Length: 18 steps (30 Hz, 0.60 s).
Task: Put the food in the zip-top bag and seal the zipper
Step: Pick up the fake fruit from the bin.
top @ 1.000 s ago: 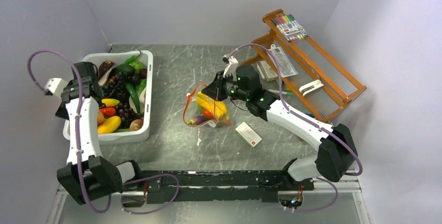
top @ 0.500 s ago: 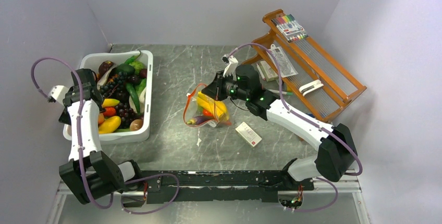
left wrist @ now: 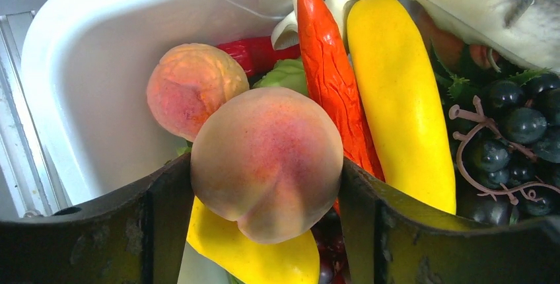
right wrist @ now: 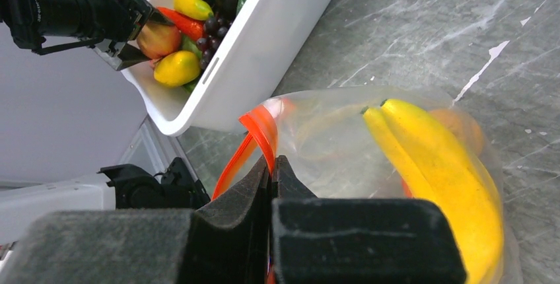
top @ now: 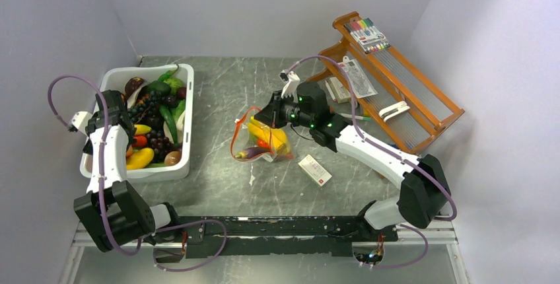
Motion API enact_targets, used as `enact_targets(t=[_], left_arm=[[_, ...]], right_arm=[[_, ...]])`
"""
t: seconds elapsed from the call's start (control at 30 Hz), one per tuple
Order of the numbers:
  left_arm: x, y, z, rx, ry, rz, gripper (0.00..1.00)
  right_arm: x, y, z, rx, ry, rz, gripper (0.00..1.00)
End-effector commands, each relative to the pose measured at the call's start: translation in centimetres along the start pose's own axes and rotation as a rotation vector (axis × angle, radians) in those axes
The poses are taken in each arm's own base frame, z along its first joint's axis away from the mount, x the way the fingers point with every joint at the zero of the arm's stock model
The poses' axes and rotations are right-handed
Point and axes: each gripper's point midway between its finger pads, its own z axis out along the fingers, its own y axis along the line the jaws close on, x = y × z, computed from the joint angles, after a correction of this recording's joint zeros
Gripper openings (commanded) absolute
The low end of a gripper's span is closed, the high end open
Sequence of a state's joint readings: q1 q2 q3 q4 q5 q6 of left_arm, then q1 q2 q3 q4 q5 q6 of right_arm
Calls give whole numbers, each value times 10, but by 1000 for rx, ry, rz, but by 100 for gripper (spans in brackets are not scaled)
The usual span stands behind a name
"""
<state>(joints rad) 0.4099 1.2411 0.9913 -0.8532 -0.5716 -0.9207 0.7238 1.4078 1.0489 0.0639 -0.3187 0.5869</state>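
The left hand (left wrist: 264, 168) reaches into the white rectangular plastic tub (left wrist: 86, 99) at the left of the overhead view. In its wrist view a round, glossy pink-orange toy peach (left wrist: 267, 162) fills the gap between the two dark fingers (left wrist: 165, 224). Each finger lies against one side of the fruit, so the hand is half closed around the peach. The peach sits at the lower centre of that frame, above a yellow toy fruit (left wrist: 251, 257) that shows beneath it.

A second, smaller peach (left wrist: 195, 86) lies just behind it toward the upper left. A ridged orange-red carrot (left wrist: 327, 79) and a long smooth yellow fruit (left wrist: 396, 99) lie side by side to the right. A bunch of dark grapes (left wrist: 522, 122) lies at the right edge.

The clear, floppy plastic zip-top bag (right wrist: 330, 145) lies on the grey marbled desk (top: 218, 92) near the middle of the overhead view, well apart from the tub. The right hand (right wrist: 272, 162) is pinched tight on the bag's mouth. The thin red-orange zipper strip (right wrist: 261, 129) rises from between its closed black fingers at the centre of the right wrist view. The mouth gapes toward the tub. A yellow toy banana (right wrist: 429, 158) lies inside the bag, to the right of the hand.

A small white-and-red box (top: 314, 170) lies on the desk just below and right of the bag. A slatted wooden rack (top: 409, 99) stands at the upper right.
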Motion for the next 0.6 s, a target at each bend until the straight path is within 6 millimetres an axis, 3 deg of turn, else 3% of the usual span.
enact_targets(t=[0.0, 0.27, 0.57], left_arm=[[-5, -4, -1, 29, -12, -36, 56], [-10, -5, -21, 76, 4, -64, 49], [-38, -18, -66, 241, -25, -77, 44]], right_arm=[[-11, 7, 3, -30, -29, -14, 0], [-9, 6, 4, -29, -22, -10, 0], [-9, 0, 7, 5, -25, 6, 0]])
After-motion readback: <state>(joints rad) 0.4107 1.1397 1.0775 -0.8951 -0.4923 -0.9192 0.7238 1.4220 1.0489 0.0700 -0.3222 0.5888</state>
